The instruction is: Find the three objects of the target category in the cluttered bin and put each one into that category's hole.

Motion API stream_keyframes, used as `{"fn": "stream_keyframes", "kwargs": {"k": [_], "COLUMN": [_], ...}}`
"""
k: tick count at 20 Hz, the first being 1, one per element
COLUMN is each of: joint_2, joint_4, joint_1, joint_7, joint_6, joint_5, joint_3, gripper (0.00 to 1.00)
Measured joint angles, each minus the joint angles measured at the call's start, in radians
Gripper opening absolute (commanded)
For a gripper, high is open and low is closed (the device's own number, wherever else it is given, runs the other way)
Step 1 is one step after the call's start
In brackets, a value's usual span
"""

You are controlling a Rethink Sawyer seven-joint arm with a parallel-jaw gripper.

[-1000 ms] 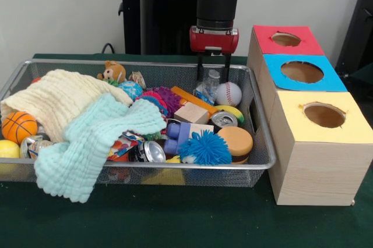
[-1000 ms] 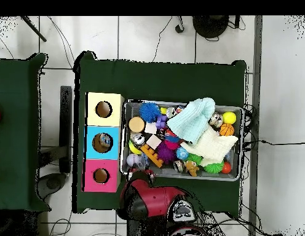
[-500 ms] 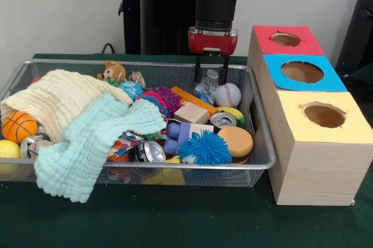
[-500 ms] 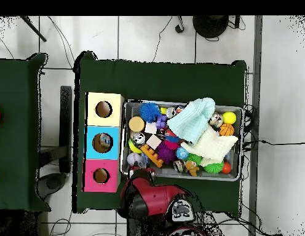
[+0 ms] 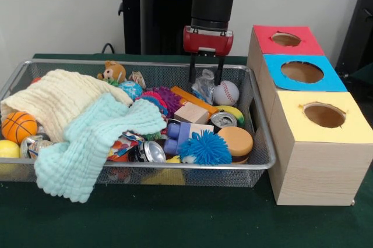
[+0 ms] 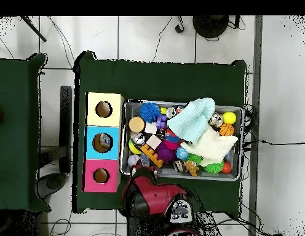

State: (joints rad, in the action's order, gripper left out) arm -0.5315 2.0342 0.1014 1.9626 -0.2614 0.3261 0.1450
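The wire bin (image 5: 256, 143) is packed; two cloths (image 5: 87, 126) cover its one half, leaving no bare floor. The gripper (image 5: 204, 78) hangs at the far wall, crumpled plastic (image 5: 204, 87) between its spread fingers, a baseball (image 5: 226, 93) just beside. The boxes' three holes (image 5: 302, 71) stand unobstructed.

One camera sits raised and close across the table, looking down at a slant at the wire bin (image 5: 256, 160) and the three boxes (image 5: 317, 143). The other hangs high overhead, looking straight down. Both take in bin (image 6: 125, 138), boxes (image 6: 103, 142) and green table (image 6: 161, 80).
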Motion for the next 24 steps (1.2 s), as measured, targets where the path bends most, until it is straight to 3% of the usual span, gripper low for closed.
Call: {"fn": "stream_keyframes", "kwargs": {"k": [3, 4, 24], "joint_2": [0.0, 0.0, 0.036], "joint_4": [-0.01, -0.019, -0.027], "joint_1": [-0.001, -0.001, -0.043], "joint_7": [0.0, 0.0, 0.0], "joint_6": [0.0, -0.005, -0.089], "joint_5": [0.0, 0.0, -0.015], "joint_3": [0.004, 0.005, 0.032], "gripper": [1.0, 0.0, 0.0]}}
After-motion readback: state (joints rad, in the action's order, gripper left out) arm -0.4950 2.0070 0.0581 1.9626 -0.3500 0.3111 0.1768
